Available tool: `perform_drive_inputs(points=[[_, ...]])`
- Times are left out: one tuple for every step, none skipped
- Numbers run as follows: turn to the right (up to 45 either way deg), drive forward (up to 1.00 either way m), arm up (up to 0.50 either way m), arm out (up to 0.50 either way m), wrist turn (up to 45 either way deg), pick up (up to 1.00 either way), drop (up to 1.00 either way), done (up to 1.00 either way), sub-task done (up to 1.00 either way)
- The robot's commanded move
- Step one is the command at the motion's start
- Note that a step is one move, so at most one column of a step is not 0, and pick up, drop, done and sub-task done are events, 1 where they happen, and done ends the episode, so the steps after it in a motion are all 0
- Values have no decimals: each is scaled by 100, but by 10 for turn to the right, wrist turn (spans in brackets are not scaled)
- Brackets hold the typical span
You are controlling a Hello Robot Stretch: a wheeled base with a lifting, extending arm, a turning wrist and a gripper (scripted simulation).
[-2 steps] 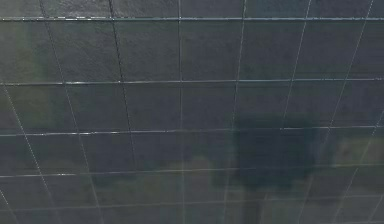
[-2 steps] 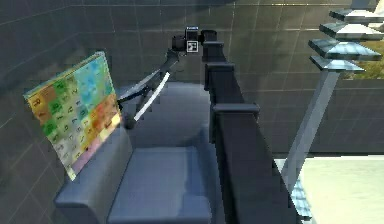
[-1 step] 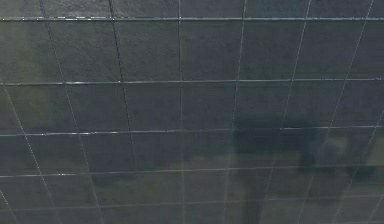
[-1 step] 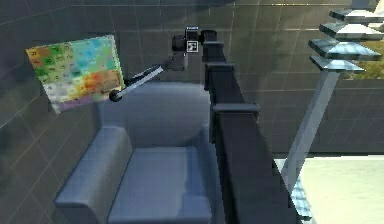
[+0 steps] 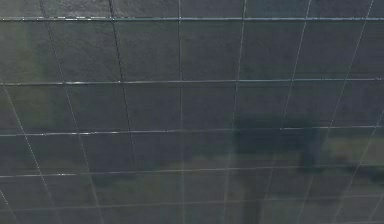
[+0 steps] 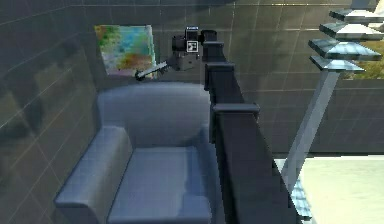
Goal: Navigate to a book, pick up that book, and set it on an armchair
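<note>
Arm side view: book (image 6: 124, 48) is held by pincer (image 6: 141, 75), clear of armchair (image 6: 150, 165) below it. Placement step is judged in hand; book must be lowered onto seat.

Robot arm (image 6: 240, 140) is showing as a near-black square bar, stepping through boxy nested sections. Two small white squares (image 6: 186, 43) with black marks are sitting at its far end. The gripper (image 6: 143, 73) is showing a dark body and thin pale fingers (image 6: 155, 68).

Blue-grey armchair (image 6: 150, 150), multicoloured book (image 6: 125, 48), dark grid-lined tiles (image 5: 190, 110).
</note>
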Motion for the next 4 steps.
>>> perform_drive_inputs(points=[[0, 0, 0, 0, 90, 0, 0, 0, 0], [0, 0, -32, 0, 0, 0, 0, 0, 0], [0, 0, -32, 0, 0, 0, 0, 0, 0], [0, 0, 0, 0, 0, 0, 100, 0, 0]])
